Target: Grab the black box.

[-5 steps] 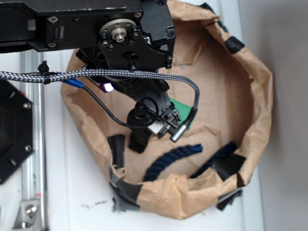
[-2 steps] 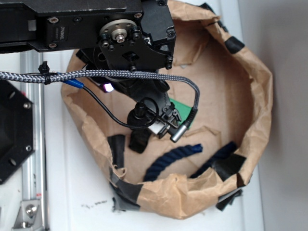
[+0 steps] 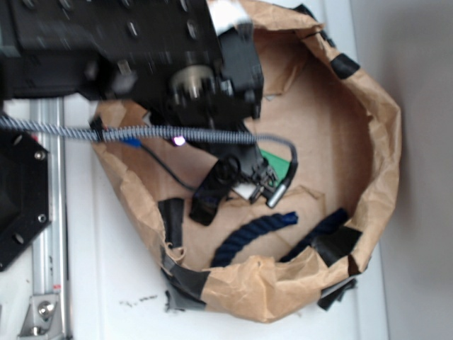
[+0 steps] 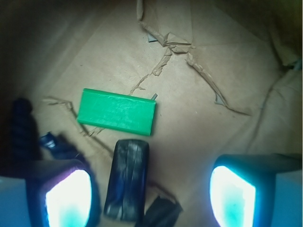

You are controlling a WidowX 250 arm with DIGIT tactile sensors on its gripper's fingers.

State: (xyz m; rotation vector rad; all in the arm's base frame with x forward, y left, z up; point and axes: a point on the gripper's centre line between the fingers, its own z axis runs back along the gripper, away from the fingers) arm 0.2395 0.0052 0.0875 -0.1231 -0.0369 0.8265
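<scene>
The black box (image 4: 127,179) is a glossy oblong block lying on brown paper in the wrist view, just below the green block (image 4: 117,112). My gripper (image 4: 151,198) is open. Its glowing left finger (image 4: 68,198) is close beside the box, and the right finger (image 4: 234,196) stands well off to the right. The box lies between the fingers, lengthwise along them and apart from both. In the exterior view the gripper (image 3: 241,183) hangs low inside the paper bowl, left of the green block (image 3: 277,164), and covers only part of the box.
A crumpled brown paper wall (image 3: 379,142) rings the work area. A dark blue rope (image 3: 255,230) and black tape patches (image 3: 172,218) lie near the front wall. A small tape patch (image 4: 162,213) touches the box's lower right corner. A metal rail (image 3: 49,212) runs along the left.
The arm has shifted to the right and is blurred with motion. The gripper now sits closer to the green block.
</scene>
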